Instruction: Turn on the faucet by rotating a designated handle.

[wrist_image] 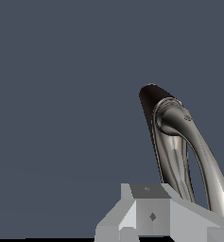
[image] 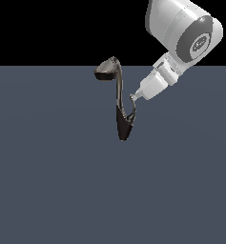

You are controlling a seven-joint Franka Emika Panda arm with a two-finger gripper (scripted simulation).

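Observation:
The faucet stands in the middle of the exterior view: a dark tapered base, a thin curved neck and an oval spout head at the top. The handle is a thin lever that branches from the lower body and rises to a silvery tip. My gripper comes in from the exterior view's right; its fingertips are together and rest against the handle's tip, not around it. In the wrist view the grey fingers lie close over the faucet's glossy limbs; I cannot tell there which limb is the handle.
The faucet stands on a flat blue-grey floor that fills most of both views. The arm's white wrist and link hang above at the exterior view's upper right. Nothing else shows.

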